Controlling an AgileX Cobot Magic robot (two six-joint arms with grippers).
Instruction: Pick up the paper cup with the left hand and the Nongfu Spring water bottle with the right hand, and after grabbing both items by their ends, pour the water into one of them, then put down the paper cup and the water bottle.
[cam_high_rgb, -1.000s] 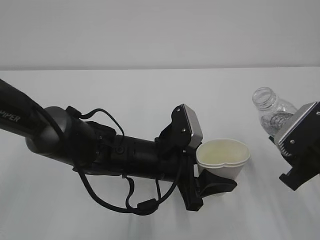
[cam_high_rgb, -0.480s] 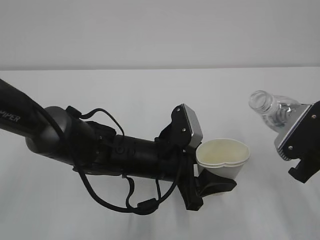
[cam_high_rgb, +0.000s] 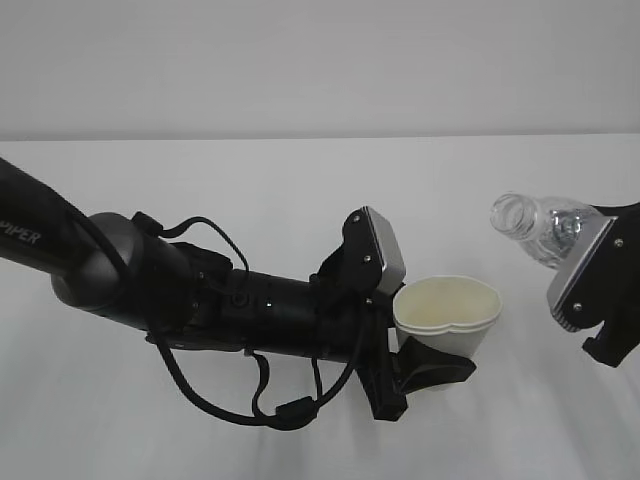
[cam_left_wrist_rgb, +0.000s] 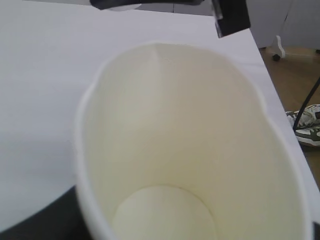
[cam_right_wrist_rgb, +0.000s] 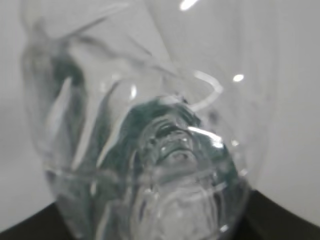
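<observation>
Your left pincer (cam_high_rgb: 425, 365) pinches the cup (cam_high_rgb: 447, 320) above the worktop (cam_high_rgb: 250, 180), squashing its rim. Your right pincer pinches the tilted bottle (cam_high_rgb: 535, 225), its mouth well short of the cup. Tip further there and water will likely spill onto the worktop.

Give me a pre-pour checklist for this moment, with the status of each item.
1. Paper cup held by the left pincer: ok, though the rim is squeezed out of round.
2. Cup opening facing up: ok.
3. Cup empty and dry inside: ok, no liquid visible at the bottom.
4. Nongfu Spring water bottle held by the right pincer: ok, the arm carries it above the table; the fingertips are hidden.
5. Bottle uncapped, tilted toward the cup: ok.
6. Bottle mouth directly over the cup opening: not ok, it sits up and right of the rim.
</observation>
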